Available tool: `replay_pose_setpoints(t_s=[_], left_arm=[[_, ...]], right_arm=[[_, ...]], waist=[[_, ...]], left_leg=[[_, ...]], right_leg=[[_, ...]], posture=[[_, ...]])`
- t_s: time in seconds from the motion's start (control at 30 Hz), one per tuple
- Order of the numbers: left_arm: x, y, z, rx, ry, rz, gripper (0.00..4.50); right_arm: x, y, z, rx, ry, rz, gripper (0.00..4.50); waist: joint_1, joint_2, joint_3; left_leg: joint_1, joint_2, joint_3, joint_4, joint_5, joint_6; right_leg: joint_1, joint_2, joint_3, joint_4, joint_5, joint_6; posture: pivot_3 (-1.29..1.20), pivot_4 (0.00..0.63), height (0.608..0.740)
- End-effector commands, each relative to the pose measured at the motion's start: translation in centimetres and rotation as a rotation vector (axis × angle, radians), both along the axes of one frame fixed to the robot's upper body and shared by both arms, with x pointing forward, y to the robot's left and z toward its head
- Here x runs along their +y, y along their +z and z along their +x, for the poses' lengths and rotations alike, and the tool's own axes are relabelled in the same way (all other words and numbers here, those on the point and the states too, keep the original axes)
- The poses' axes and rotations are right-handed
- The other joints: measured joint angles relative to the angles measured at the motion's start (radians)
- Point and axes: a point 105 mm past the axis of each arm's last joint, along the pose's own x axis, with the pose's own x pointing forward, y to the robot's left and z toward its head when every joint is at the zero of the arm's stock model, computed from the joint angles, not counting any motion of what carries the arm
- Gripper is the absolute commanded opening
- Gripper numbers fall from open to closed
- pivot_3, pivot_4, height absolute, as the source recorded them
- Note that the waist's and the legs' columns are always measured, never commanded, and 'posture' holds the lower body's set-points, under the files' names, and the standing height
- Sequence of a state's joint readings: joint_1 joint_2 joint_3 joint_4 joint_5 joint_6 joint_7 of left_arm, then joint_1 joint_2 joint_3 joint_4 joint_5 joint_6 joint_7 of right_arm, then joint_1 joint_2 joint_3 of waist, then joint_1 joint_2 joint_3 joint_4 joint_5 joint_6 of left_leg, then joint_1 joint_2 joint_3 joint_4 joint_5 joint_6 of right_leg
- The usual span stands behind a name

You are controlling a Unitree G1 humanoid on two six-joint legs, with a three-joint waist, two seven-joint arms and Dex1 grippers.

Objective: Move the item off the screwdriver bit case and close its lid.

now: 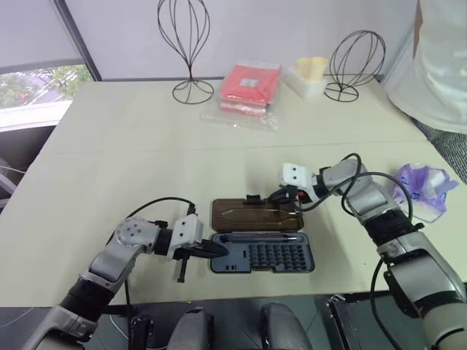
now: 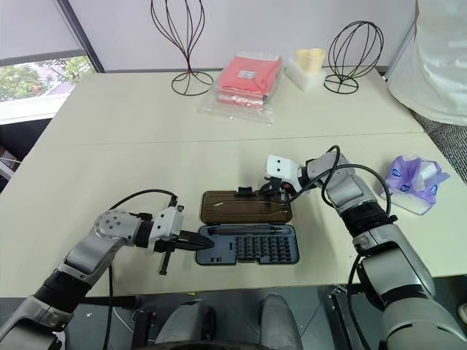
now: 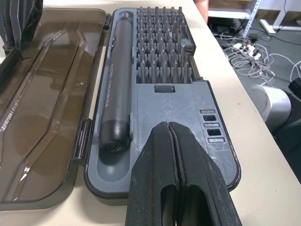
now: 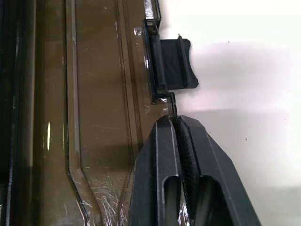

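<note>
Right fingers: my right gripper point(image 4: 178, 123) is clenched on the far edge of the lid point(image 1: 255, 214), pinching the thin rim just beside the black latch tab point(image 4: 175, 63)
Left fingers: my left gripper point(image 3: 170, 129) is pressed together with nothing between the fingers, its tips resting on the near left end of the tray, on the plain grey panel beside the bit rows
Lid: lies open and flat on the table, brown inner face up, on the far side of the tray, joined to it along the hinge
Case: the screwdriver bit case point(image 1: 263, 255) sits near the front edge of the table point(image 1: 131, 146), between my two arms; a dark driver handle point(image 3: 115, 80) lies in the slot along the hinge side, rows of small bits point(image 3: 160, 42) fill the rest
Item: the purple-and-white pack point(image 1: 421, 186) is off the case, on the table well to my right, past my right forearm
Further back: flat red packet in clear wrap point(image 1: 248, 87), two wire head-shaped stands point(image 1: 191, 44) point(image 1: 355, 62), a small white tub with yellow pieces point(image 1: 310, 73)
Far right: a person in white point(image 1: 438, 58) stands by the table corner
</note>
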State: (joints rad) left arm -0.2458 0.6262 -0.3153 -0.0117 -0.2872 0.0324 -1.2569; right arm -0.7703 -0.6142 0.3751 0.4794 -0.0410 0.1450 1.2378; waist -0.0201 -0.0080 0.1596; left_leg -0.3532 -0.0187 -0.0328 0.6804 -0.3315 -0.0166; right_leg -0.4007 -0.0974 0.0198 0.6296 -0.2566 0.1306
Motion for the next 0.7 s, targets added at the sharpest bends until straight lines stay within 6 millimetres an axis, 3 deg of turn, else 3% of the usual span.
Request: replay_pose_setpoints(t_s=[0.03, 0.27, 0.37, 0.7], left_arm=[[1.4, -1.1, 0.6, 0.017, 0.074, 0.067, 0.0], [2.4, 1.1, 2.0, 0.047, 0.163, 0.043, 0.0], [3.2, 2.2, 2.9, 0.051, 0.194, 0.034, 0.0], [4.7, 6.9, 4.6, 0.114, 0.289, -0.081, 0.0]], right_arm=[[-1.0, -2.1, 0.1, 0.023, -0.044, -0.078, 0.08], [-0.1, 2.1, 1.4, -0.397, -0.015, -0.088, 0.08], [0.5, 3.7, 0.5, -0.502, -0.006, -0.018, 0.08], [1.4, 6.0, -2.0, -0.776, -0.004, 0.021, 0.08]], waist=[[0.0, 0.0, 0.0], [-0.005, 0.0, 0.0], [-0.001, 0.0, 0.001], [0.001, 0.0, 0.003]], left_leg=[[0.0, 0.0, 0.0, 0.0, 0.0, 0.0], [-0.001, 0.0, 0.0, 0.0, 0.0, 0.0], [-0.004, 0.0, 0.0, 0.0, 0.0, 0.0], [-0.023, -0.001, 0.001, 0.002, 0.001, -0.001]], right_leg=[[0.0, 0.0, 0.0, 0.0, 0.0, 0.0], [-0.002, 0.0, 0.0, 0.001, 0.0, 0.0], [-0.005, 0.0, 0.0, 0.002, 0.0, 0.0], [-0.024, 0.0, 0.0, 0.003, 0.0, 0.0]], posture=[[0.0, 0.15, 0.74], [0.0, 0.15, 0.74], [0.0, 0.15, 0.74], [0.0, 0.15, 0.74]])
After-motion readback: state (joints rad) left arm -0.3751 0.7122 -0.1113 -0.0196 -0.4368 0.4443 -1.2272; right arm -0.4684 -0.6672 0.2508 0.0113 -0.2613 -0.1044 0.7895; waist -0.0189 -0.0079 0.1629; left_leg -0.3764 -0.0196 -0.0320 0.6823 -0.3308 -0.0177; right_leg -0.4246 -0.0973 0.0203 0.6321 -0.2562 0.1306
